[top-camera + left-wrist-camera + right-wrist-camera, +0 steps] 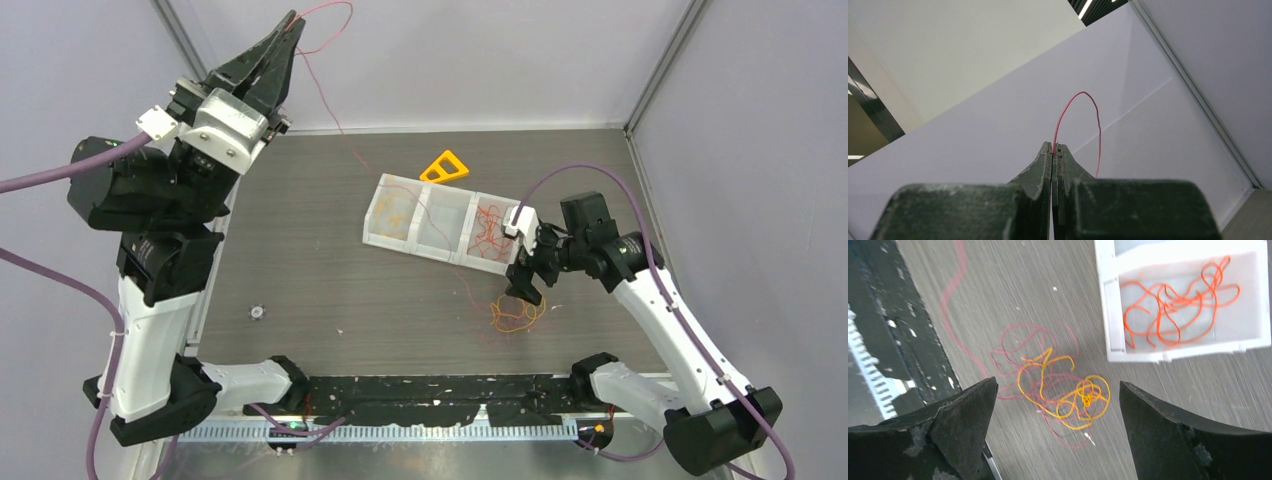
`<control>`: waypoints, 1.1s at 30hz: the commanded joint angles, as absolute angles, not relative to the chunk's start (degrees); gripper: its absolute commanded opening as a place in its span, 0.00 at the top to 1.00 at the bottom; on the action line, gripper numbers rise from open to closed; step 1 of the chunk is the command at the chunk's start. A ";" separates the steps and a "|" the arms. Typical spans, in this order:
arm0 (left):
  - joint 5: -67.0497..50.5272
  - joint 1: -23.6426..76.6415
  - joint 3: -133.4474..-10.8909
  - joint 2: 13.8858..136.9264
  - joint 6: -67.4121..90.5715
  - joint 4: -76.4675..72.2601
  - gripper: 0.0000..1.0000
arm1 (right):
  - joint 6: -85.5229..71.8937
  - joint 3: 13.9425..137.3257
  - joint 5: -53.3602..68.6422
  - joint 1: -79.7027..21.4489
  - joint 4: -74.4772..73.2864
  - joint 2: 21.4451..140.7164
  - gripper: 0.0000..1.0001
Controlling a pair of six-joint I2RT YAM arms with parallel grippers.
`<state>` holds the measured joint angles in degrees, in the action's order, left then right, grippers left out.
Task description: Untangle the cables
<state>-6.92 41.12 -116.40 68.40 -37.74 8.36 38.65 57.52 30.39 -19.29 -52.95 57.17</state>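
My left gripper (pixel 291 22) is raised high at the back left and shut on a thin red cable (pixel 322 95). That cable loops above the fingertips and trails down toward the table. In the left wrist view the jaws (pixel 1053 146) are pressed together on the red cable (pixel 1083 95). My right gripper (pixel 524 290) hangs open well above a tangle of yellow and red cables (pixel 518 315) on the table. In the right wrist view the tangle (pixel 1068 395) lies between the wide-apart fingers (pixel 973 405), untouched.
A white three-compartment tray (pixel 425 250) sits mid-table, with orange cables (pixel 490 232) in its right compartment and yellow-orange ones (pixel 393 212) in its left. A yellow triangle (pixel 445 167) lies behind it. A small round object (pixel 257 312) lies at the near left.
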 commanded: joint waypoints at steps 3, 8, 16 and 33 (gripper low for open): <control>-6.66 40.88 -120.09 68.55 -36.96 9.61 1.00 | 31.31 63.96 44.30 -21.97 -48.75 60.68 0.04; -5.52 40.87 -121.00 69.27 -38.17 10.90 1.00 | 27.55 67.86 45.62 -28.48 -46.49 62.87 0.09; -4.18 40.89 -120.21 69.13 -38.35 10.60 1.00 | 28.88 61.64 37.02 -37.36 -43.18 65.00 0.09; -2.02 40.92 -113.91 65.83 -39.81 10.07 1.00 | 39.45 52.80 27.25 -41.85 -37.17 67.73 0.93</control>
